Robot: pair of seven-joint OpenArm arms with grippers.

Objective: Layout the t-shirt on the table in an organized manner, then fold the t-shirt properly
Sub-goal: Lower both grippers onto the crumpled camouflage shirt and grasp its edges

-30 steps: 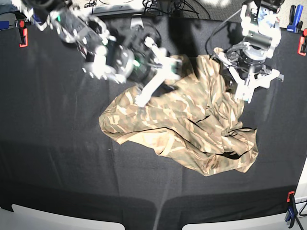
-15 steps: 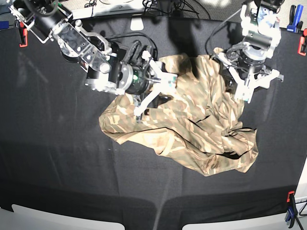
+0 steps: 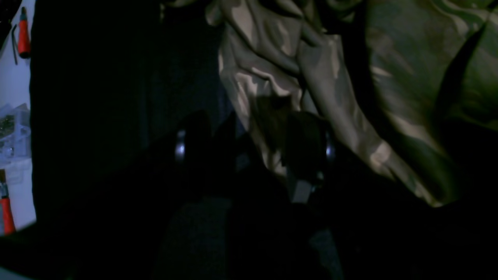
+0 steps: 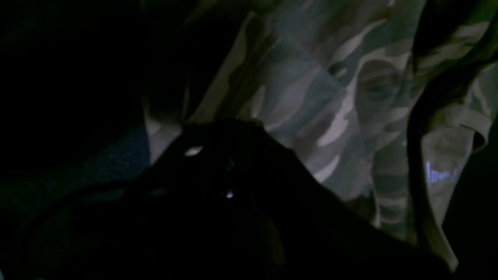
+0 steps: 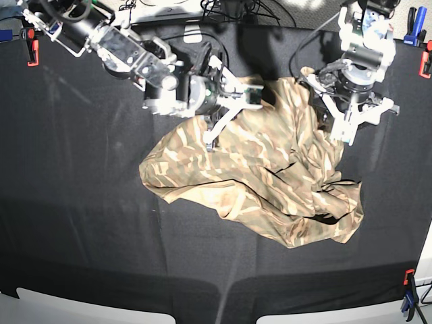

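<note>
The camouflage t-shirt (image 5: 270, 182) lies crumpled right of centre on the black table (image 5: 81, 202). My right gripper (image 5: 231, 116) is above the shirt's upper left edge. In the right wrist view its dark tips (image 4: 223, 132) form one closed mass above the cloth (image 4: 311, 97), so it looks shut. My left gripper (image 5: 354, 118) hovers over the shirt's upper right edge. Its jaws stand open (image 3: 251, 151), with a fold of the shirt (image 3: 272, 58) running between the two fingers.
Red clamps (image 5: 32, 50) (image 5: 426, 64) and a blue clamp (image 5: 413, 23) grip the table's far corners, and another clamp (image 5: 408, 290) holds the near right edge. Cables (image 5: 229, 10) lie along the back. Bare black cloth spreads left of and in front of the shirt.
My right arm has swung right and farther back over the shirt's upper left edge, and its jaws have closed there. The left arm has stayed put.
</note>
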